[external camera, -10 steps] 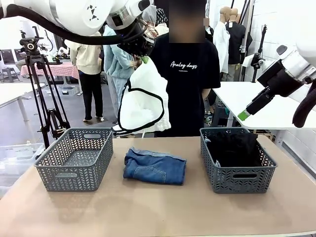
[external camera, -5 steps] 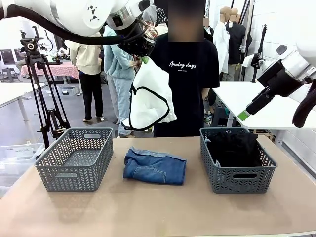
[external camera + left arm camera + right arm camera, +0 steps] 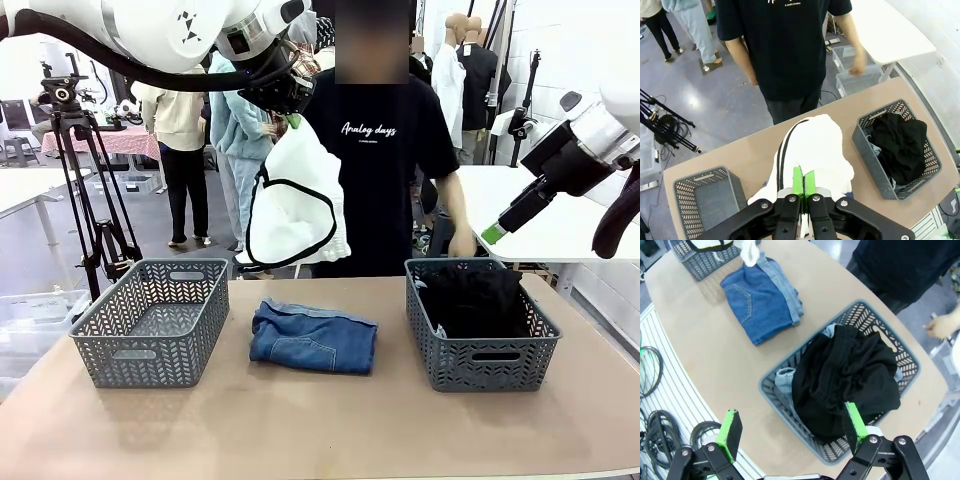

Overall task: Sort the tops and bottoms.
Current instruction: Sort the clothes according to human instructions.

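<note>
**White top held aloft, black bottoms in the right-hand basket**

The left gripper (image 3: 292,119) is clenched on the upper end of the white top (image 3: 296,205), its green pads pressed together with the cloth pinched between them. The top, edged with thin black trim, hangs free from the grip, high above the middle of the table (image 3: 320,430) towards its far edge and clear of everything on it.

The right gripper (image 3: 792,429) is released, its jaws spread wide with nothing between them. It hangs in the air above the table's right end, over the right basket (image 3: 482,372).

The black bottoms lie bunched in that basket, with a bit of pale blue cloth showing beneath them. A folded pair of jeans (image 3: 313,337) lies at the middle of the table, between the right basket and the left basket (image 3: 150,348), which stands at the table's left end. Both baskets are grey with patterned cut-out walls.

A person (image 3: 376,180) in a black printed T-shirt stands at the far edge, one hand (image 3: 461,243) lowered just beyond the far rim of the right basket.
</note>
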Robot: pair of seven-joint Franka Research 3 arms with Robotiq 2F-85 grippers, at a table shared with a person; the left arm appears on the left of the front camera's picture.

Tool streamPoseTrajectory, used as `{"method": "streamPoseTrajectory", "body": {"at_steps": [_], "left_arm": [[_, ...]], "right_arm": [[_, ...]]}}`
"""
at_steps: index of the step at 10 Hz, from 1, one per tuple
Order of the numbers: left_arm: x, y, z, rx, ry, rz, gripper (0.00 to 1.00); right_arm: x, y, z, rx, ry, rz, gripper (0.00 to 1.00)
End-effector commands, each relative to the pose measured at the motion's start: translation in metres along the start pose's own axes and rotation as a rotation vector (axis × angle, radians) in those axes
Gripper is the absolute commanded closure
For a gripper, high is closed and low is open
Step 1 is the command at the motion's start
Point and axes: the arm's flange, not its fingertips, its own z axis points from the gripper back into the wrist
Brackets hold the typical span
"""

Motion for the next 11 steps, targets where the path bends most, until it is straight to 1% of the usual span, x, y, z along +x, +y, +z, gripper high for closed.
{"method": "streamPoseTrajectory", "body": {"at_steps": [1,11], "left_arm": [[0.001,0.0035,0.0046,-0.004,-0.005,0.004,1.0],[0.001,0.0035,0.0046,-0.004,-0.005,0.004,1.0]], "right_arm": [[0.0003,0.0006,-0.0018,0.005,-0.015,-0.013,0.0],[0.0003,0.0006,-0.0018,0.005,-0.015,-0.013,0.0]]}}
